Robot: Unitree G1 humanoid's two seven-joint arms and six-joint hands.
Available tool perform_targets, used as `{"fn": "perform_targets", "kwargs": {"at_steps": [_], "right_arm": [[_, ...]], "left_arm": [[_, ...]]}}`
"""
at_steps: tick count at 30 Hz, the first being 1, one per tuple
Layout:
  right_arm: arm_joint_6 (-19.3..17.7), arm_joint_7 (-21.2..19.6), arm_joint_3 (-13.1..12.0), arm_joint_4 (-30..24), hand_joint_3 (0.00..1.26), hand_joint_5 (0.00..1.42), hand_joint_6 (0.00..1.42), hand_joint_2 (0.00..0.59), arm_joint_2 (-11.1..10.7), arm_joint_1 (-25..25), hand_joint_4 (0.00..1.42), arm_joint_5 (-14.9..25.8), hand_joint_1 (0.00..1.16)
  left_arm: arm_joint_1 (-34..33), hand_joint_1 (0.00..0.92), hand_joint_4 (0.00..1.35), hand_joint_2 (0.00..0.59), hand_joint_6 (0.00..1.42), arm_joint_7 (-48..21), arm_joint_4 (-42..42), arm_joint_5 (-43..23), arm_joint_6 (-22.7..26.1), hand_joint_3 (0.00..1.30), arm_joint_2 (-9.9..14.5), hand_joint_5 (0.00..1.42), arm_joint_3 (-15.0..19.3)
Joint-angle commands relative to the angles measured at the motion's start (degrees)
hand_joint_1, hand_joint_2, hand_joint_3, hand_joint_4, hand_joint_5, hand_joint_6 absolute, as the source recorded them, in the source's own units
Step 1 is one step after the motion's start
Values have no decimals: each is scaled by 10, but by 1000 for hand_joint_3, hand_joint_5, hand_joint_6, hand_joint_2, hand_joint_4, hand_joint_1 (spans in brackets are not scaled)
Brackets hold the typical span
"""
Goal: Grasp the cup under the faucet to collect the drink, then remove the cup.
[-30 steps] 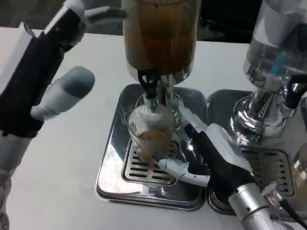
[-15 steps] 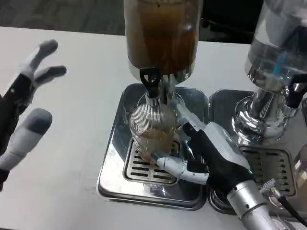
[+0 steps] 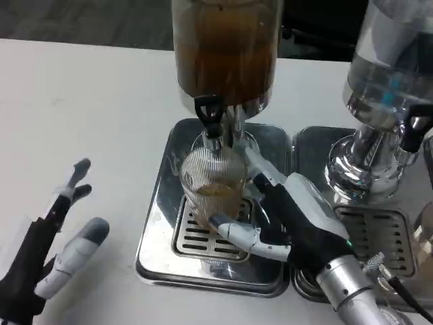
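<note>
A clear ribbed cup (image 3: 213, 183) is held above the grate of the steel drip tray (image 3: 154, 230), right under the black faucet (image 3: 210, 115) of the brown-drink dispenser (image 3: 225, 51). Brown drink fills its lower part. My right hand (image 3: 287, 220) wraps the cup from the right, thumb across its front base and fingers behind it. My left hand (image 3: 51, 254) hovers low at the left over the white table, fingers spread and holding nothing.
A second dispenser (image 3: 385, 88) with clear liquid stands at the right on its own steel tray (image 3: 365, 223). The white table (image 3: 88, 122) stretches open to the left of the trays.
My left hand has dropped from high near the dispenser down to the lower left of the table. The right hand stays on the cup under the faucet.
</note>
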Motion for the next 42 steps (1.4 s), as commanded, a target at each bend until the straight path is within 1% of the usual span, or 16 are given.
{"fn": "perform_targets", "kwargs": {"at_steps": [1, 4, 7, 14, 16, 19, 22, 25, 29, 32, 33, 35, 42], "right_arm": [[-7, 0, -3, 15, 0, 0, 0, 264, 10, -19, 0, 10, 451], [-9, -1, -6, 23, 0, 0, 0, 264, 14, -27, 0, 14, 451], [-8, 0, -9, 31, 0, 0, 0, 264, 19, -31, 0, 21, 451], [3, 6, -6, 51, 0, 0, 0, 264, 27, -42, 0, 24, 452], [5, 14, -8, 58, 0, 0, 0, 264, 28, -46, 0, 32, 452], [10, 24, -4, 61, 0, 0, 0, 264, 29, -51, 0, 34, 452], [22, 39, -6, 71, 0, 0, 0, 264, 41, -59, 0, 48, 452], [33, 42, -13, 89, 0, 0, 0, 261, 52, -70, 0, 63, 456], [27, 31, -18, 98, 0, 0, 0, 248, 57, -73, 0, 68, 501], [18, 23, -13, 107, 0, 0, 0, 245, 60, -72, 0, 63, 527], [16, 20, -12, 109, 0, 0, 0, 255, 60, -72, 0, 60, 541], [13, 14, -13, 114, 0, 0, 0, 247, 62, -70, 0, 60, 580], [0, 9, -6, 122, 0, 0, 0, 234, 65, -72, 0, 59, 629]], "left_arm": [[-1, 0, 0, 105, 4, 27, 22, 25, -18, 6, 11, 100, -16], [-1, 0, 0, 105, 0, 34, 31, 22, -20, 3, 10, 97, -24], [-2, 0, 0, 105, 0, 43, 35, 29, -20, 0, 15, 94, -31], [-6, 0, 0, 106, 0, 50, 38, 25, -19, 2, 23, 85, -47], [-6, 0, 0, 106, 0, 51, 37, 23, -20, 3, 23, 83, -49], [-7, 0, 0, 106, 0, 49, 37, 15, -19, 4, 23, 82, -48], [-8, 0, 0, 106, 0, 48, 36, 12, -20, 4, 25, 82, -48], [-8, 0, 0, 106, 0, 49, 33, 12, -18, 9, 25, 82, -47], [-7, 0, 0, 106, 0, 49, 32, 11, -17, 12, 25, 81, -48], [-7, 0, 0, 106, 0, 46, 34, 5, -17, 13, 24, 81, -48], [-7, 0, 0, 106, 0, 46, 34, 4, -17, 14, 23, 81, -48], [-6, 0, 0, 106, 0, 46, 32, 2, -16, 14, 23, 81, -48], [-1, 0, 0, 107, 0, 43, 29, -7, -13, 17, 23, 81, -48]]}}
